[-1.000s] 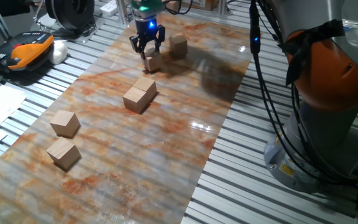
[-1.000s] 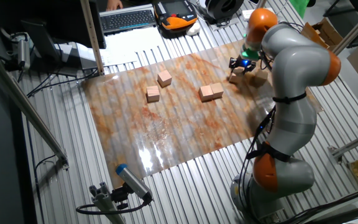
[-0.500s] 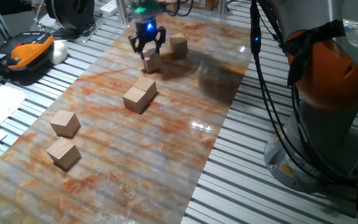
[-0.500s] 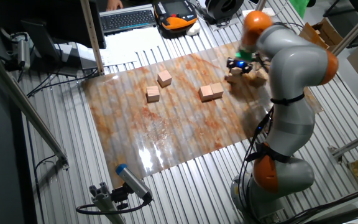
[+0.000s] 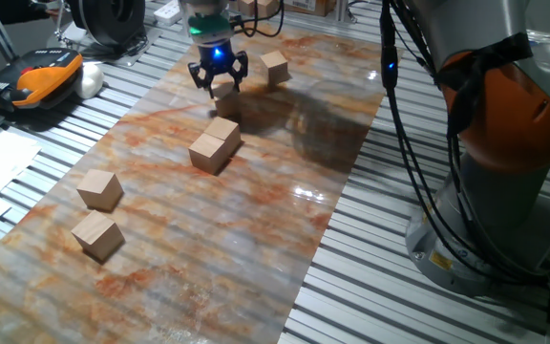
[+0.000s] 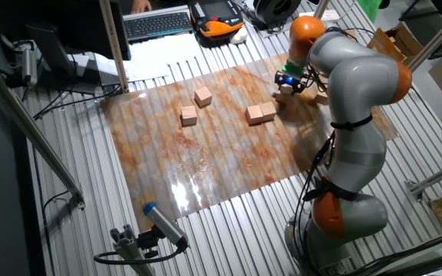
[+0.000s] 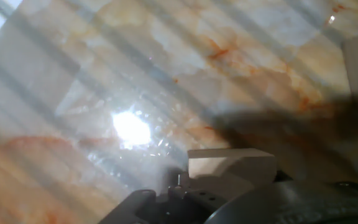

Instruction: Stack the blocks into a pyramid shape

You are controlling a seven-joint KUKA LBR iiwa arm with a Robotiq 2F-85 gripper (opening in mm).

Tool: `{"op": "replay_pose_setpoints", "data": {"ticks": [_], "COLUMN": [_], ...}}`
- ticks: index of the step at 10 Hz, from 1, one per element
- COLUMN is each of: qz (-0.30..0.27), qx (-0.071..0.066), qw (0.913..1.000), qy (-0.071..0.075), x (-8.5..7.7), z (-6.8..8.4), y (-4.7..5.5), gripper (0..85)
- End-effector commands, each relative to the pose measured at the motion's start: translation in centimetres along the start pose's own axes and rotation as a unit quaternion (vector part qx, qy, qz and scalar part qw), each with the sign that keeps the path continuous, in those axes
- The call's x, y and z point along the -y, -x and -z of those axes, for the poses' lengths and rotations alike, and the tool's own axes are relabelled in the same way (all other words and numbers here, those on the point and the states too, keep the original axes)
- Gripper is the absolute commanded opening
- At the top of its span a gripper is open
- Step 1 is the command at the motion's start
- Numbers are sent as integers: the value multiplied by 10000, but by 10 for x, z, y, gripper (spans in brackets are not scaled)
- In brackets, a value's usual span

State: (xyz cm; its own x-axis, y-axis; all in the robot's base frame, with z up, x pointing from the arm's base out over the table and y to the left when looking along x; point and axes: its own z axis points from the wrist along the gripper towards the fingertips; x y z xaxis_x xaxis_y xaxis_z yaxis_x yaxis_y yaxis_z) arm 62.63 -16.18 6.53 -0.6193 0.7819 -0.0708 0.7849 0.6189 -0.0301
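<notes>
The gripper [image 5: 218, 79] holds a tan wooden block [image 5: 223, 89] clamped between its jaws, lifted just clear of the marbled mat [image 5: 256, 220]. A joined pair of blocks [image 5: 215, 143] sits nearby on the mat, between the carried block and two separate cubes [image 5: 98, 212].

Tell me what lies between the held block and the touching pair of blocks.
Nothing: in one fixed view, only bare marbled mat separates the gripper's block from the pair.
</notes>
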Motion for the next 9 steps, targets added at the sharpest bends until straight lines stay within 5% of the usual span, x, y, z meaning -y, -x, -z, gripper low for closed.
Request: {"op": "replay_pose_setpoints", "data": {"ticks": [1,3,7,9], "qz": [-1063,-1385,-1520,-1564], "qx": [-162,-270,-13,-84], "qw": [9942,9897,9883,9876], "qy": [99,250,-145,-83], "x": [0,0,0,0], "z": [0,0,0,0], "y": [0,0,0,0], "gripper": [0,0,0,0]}}
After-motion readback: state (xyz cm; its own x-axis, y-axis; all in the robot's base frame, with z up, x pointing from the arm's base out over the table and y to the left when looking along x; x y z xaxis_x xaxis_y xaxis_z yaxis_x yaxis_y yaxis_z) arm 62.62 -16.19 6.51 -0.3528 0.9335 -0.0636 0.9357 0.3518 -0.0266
